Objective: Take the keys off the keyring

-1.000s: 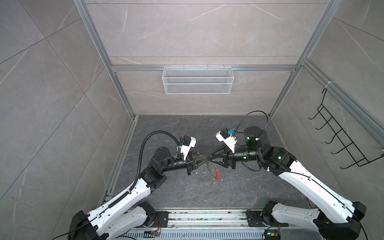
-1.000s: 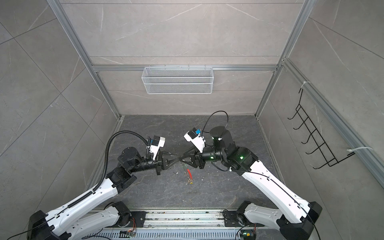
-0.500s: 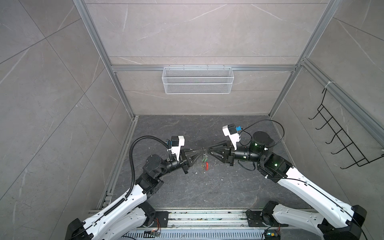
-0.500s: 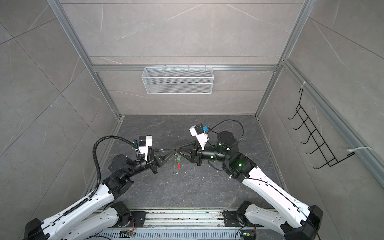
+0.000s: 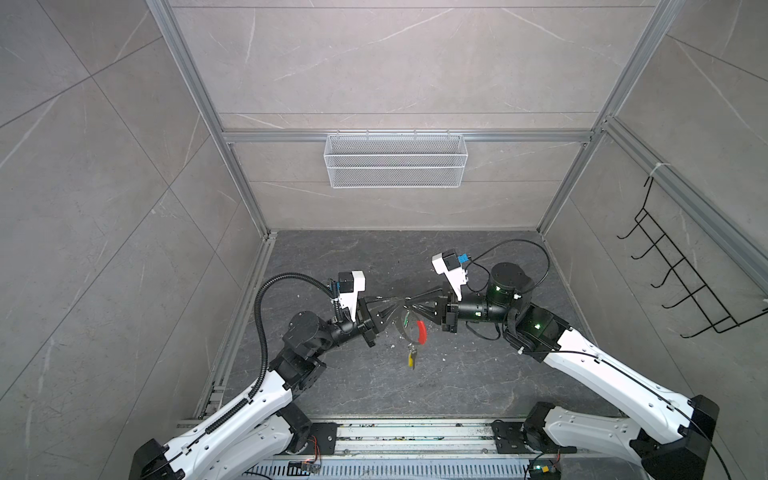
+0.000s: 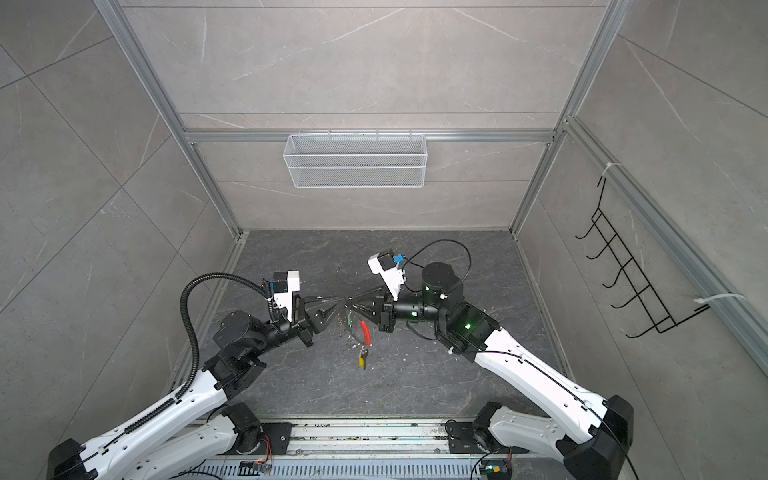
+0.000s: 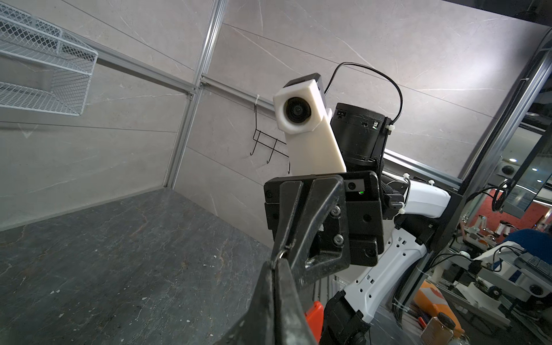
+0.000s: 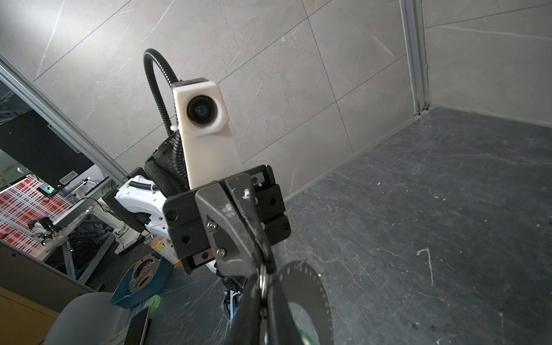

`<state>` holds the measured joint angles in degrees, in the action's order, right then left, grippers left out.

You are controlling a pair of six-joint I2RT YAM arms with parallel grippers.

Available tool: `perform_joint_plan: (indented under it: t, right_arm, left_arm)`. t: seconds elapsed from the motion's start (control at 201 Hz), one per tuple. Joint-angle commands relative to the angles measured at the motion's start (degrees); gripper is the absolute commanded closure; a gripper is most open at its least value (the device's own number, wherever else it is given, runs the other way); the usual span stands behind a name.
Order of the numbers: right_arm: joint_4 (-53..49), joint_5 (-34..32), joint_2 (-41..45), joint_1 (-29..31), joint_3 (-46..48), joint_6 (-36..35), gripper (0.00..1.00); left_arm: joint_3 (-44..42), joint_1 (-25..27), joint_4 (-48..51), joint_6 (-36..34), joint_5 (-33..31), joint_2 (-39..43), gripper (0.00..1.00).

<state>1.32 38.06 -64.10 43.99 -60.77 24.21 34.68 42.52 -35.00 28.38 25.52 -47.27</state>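
Both grippers meet tip to tip above the middle of the floor. My left gripper is shut on the top of the keyring, a dark loop with a red sleeve that hangs below. My right gripper is shut on a small metal ring at the same spot. The green key hangs just under the tips. The yellow key dangles at the loop's bottom.
A white wire basket hangs on the back wall. A black hook rack is on the right wall. Dark stone floor lies below, bounded by metal frame posts and the front rail.
My right jaws have closed on the small ring. Both grippers shifted slightly back and to the left while staying together, and the keyring swung with them.
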Motion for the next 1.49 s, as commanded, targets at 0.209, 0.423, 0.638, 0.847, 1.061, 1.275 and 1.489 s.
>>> perform_joint_plan:
  t: [0.209,0.423,0.638,0.847,1.061,1.275,1.489]
  right_arm:
    - [-3.5,-0.6,1.3,0.8,-2.6,-2.0,0.80]
    - [-3.7,-1.9,1.7,0.8,-2.8,-2.2,0.77]
    - [-4.9,-3.0,1.7,0.8,-3.6,-2.8,0.85]
    - [-5.2,-3.4,1.6,0.8,-4.0,-3.0,0.82]
    - [-5.4,-2.1,0.6,0.8,-4.4,-2.8,0.87]
    - [-6.2,-2.3,0.7,0.8,-4.5,-2.9,0.99]
    - [-19.5,-3.8,-0.4,0.7,-10.2,-8.7,1.00]
  left_arm:
    - [0.6,0.2,-1.6,-0.1,-1.4,1.4,1.00]
    - [0.6,0.2,-0.8,-0.3,-1.3,1.5,1.00]
    - [0.7,0.1,0.2,-0.6,-1.5,1.9,1.00]
    - [0.8,0.2,0.5,-0.8,-1.2,2.0,1.00]
    - [0.9,0.1,0.6,-1.0,-1.1,2.0,1.00]
    - [1.1,0.1,0.5,-0.9,-0.9,1.7,1.00]
    - [2.9,0.2,7.5,-2.2,0.3,3.2,0.80]
